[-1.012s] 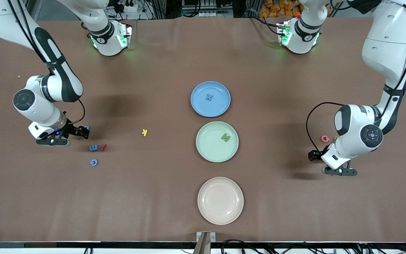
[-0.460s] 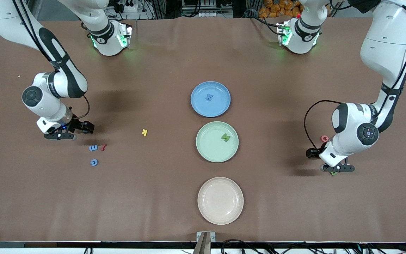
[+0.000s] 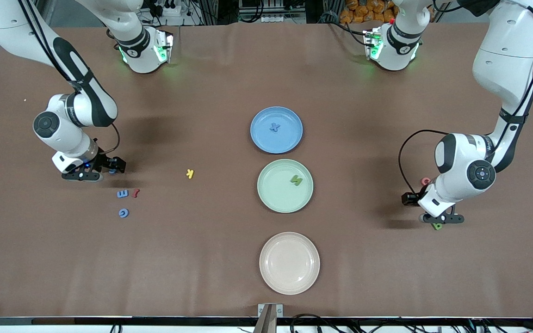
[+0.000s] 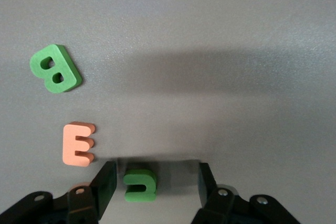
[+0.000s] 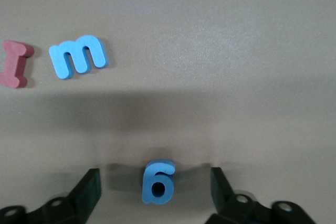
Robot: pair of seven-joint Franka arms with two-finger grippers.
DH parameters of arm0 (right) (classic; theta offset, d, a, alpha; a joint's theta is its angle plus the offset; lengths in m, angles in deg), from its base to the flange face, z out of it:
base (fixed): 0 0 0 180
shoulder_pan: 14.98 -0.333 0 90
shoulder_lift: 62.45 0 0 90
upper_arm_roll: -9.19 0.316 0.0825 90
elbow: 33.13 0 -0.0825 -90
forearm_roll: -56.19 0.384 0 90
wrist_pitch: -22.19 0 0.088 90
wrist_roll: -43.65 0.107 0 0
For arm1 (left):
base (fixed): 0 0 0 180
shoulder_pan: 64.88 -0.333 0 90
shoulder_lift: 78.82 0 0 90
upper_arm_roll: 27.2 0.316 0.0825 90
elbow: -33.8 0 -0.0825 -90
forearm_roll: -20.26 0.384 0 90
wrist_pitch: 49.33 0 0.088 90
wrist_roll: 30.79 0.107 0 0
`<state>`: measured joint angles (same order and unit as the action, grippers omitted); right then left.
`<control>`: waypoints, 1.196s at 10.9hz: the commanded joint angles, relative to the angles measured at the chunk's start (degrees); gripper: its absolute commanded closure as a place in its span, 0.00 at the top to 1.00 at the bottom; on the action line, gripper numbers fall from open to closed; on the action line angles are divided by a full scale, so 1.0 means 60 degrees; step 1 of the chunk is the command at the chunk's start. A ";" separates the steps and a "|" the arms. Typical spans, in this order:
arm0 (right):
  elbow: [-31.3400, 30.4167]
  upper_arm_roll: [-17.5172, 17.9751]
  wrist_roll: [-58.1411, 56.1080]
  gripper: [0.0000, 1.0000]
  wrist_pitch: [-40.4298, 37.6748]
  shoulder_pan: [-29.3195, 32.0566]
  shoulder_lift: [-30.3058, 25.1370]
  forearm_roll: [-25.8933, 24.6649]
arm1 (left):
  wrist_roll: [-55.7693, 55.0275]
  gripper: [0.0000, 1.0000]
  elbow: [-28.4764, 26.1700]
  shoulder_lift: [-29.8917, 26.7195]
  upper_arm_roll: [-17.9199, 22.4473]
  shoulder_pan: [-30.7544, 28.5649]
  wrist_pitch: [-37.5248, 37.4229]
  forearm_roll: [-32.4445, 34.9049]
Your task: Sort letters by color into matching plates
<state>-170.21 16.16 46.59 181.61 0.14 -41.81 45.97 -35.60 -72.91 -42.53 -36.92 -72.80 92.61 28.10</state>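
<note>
Brown paper-covered counter (image 3: 201, 259), three round plates in a column at its middle: medium blue shallow plate (image 3: 289, 138) farthest from the front camera with one blue foam letter (image 3: 274, 127) in it, pale mint green shallow plate (image 3: 271, 194) next with one green foam letter (image 3: 296, 180), empty beige plate (image 3: 275, 277) nearest.

Left gripper (image 4: 152, 182) sits low over the counter at the left arm's end. Jaws spread, small green foam U-shaped letter (image 4: 140, 184) lies on the counter between them, off-centre toward one finger, not touching either as far as I can tell. Its long axis runs roughly across the gap. Green foam letter B (image 4: 55, 68) and orange foam letter E (image 4: 79, 144) lie clear of the jaws.

Right gripper (image 5: 155, 184) is low at the right arm's end. Jaws spread, blue foam 6-shaped piece (image 5: 158, 182) centred between them, long axis along the fingers, gaps on both sides. Blue foam letter m (image 5: 77, 56) and dark red foam letter I (image 5: 14, 64) lie well apart from it.

My read: both grasps hinge on straight closure. Left may nudge its letter sideways first.
</note>
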 commanded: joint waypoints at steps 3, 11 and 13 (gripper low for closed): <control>-0.0312 0.0157 -0.0081 0.37 0.0413 0.0220 -0.0057 -0.0156 | -0.0237 0.56 -0.0336 -0.0306 -0.0065 -0.0100 -0.0044 0.0027; -0.0225 0.0172 0.0254 0.06 0.0050 -0.0057 -0.0261 -0.0098 | -0.0266 0.00 -0.0396 -0.0614 -0.0137 -0.0012 -0.0396 0.0056; -0.0093 0.0231 0.0926 0.06 -0.0407 -0.0510 -0.0467 -0.0054 | -0.0267 0.00 -0.0234 -0.0731 -0.0167 0.0220 -0.0396 0.0071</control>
<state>-170.89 16.88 47.47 181.90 -0.30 -42.37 45.97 -35.66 -74.34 -44.81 -37.56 -72.85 91.17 28.10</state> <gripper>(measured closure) 0.740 0.731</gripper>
